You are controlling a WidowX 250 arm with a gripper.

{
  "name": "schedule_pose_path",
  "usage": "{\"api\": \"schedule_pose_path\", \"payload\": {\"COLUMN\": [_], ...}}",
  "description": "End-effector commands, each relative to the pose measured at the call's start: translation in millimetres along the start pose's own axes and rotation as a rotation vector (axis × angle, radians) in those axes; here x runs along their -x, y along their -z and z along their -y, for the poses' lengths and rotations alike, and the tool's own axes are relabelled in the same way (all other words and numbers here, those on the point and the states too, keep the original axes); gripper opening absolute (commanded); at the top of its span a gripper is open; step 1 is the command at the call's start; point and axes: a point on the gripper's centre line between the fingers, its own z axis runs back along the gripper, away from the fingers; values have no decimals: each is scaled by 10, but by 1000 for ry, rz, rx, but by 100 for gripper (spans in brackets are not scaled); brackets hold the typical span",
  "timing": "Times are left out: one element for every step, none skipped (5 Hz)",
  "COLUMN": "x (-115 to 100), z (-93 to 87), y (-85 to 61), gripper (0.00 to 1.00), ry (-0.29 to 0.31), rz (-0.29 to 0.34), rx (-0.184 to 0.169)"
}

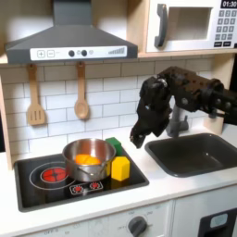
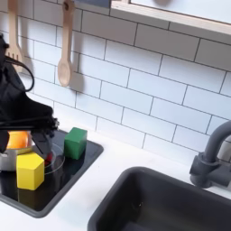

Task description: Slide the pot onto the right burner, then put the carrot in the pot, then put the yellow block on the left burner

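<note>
The steel pot [image 1: 89, 155] stands on the right burner of the black cooktop [image 1: 56, 190] in the first exterior view. The orange carrot [image 1: 86, 160] lies inside it, and it shows again in the second exterior view as the carrot [image 2: 16, 140]. The yellow block [image 1: 120, 168] rests on the cooktop at the pot's right; the same block [image 2: 31, 170] sits near the cooktop's front edge. The left burner [image 1: 43, 173] is bare. My gripper [image 1: 137, 139] hangs above and to the right of the pot, open and holding nothing.
A green block [image 1: 113, 144] stands behind the yellow one, also seen as the green block [image 2: 75, 143]. A dark sink [image 1: 199, 153] with a faucet [image 2: 213, 155] lies on the right. Wooden utensils [image 1: 81, 102] hang on the tiled wall; a hood is overhead.
</note>
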Motion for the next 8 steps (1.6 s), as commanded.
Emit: {"api": "schedule_pose_path", "payload": {"x": [-45, -91, -19, 178, 236, 234, 221, 185], "z": [65, 86, 151, 223, 275, 223, 253, 266], "y": [-90, -179, -237, -197, -235, -204, -232, -188], "gripper": [100, 100, 100, 100, 100, 100, 100, 100], "ry": [16, 18, 35, 57, 52, -17, -3, 58], "rz": [122, 204, 273, 312, 337, 180, 53, 36], "rx": [79, 120, 213, 365, 376, 169, -167, -237]}}
